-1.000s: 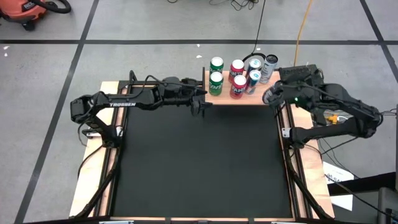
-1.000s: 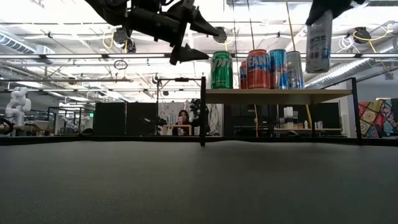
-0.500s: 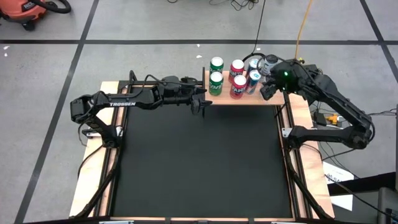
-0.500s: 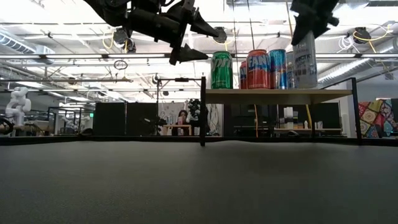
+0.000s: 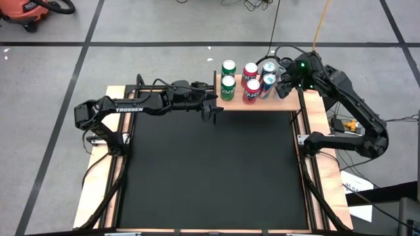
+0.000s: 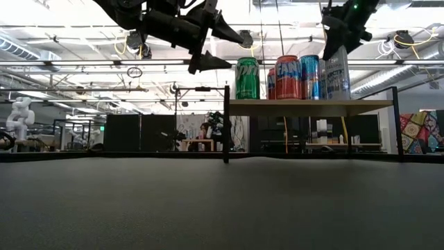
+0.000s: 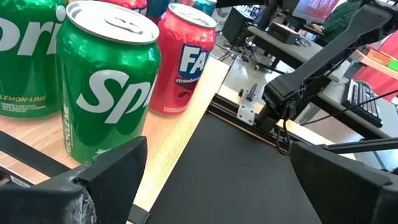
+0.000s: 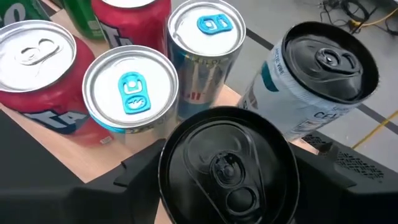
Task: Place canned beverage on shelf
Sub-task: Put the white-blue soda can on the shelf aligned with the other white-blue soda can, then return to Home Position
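A: Well, what can you read on the cans?

B: In the left wrist view the near green can (image 7: 106,81) shows "Sp" in big white letters, and the green one behind it (image 7: 28,56) reads "LEMON-LIME". The red can (image 7: 181,59) shows "FA" and "strawberry". The left arm carries "TROSSEN" in white.

A: Where do they stand?

B: All on the shelf (image 5: 262,103), a light wooden board on thin black posts at the far edge of the black tabletop (image 5: 210,170). Two green cans sit at its left end, two red next, then two slim blue-tabbed cans (image 8: 127,93).

A: And the tools?

B: The right tool (image 5: 283,84) is over the shelf's right end, its fingers around a black-topped can (image 8: 227,165) standing on the board, just beside a second black-topped can (image 8: 323,68). Whether they press it or stand just clear, I cannot tell. The left tool (image 5: 211,108) hangs spread wide and empty just off the shelf's left end, near the green cans.

A: Anything else around?

B: An orange vacuum (image 5: 29,10) on the floor.
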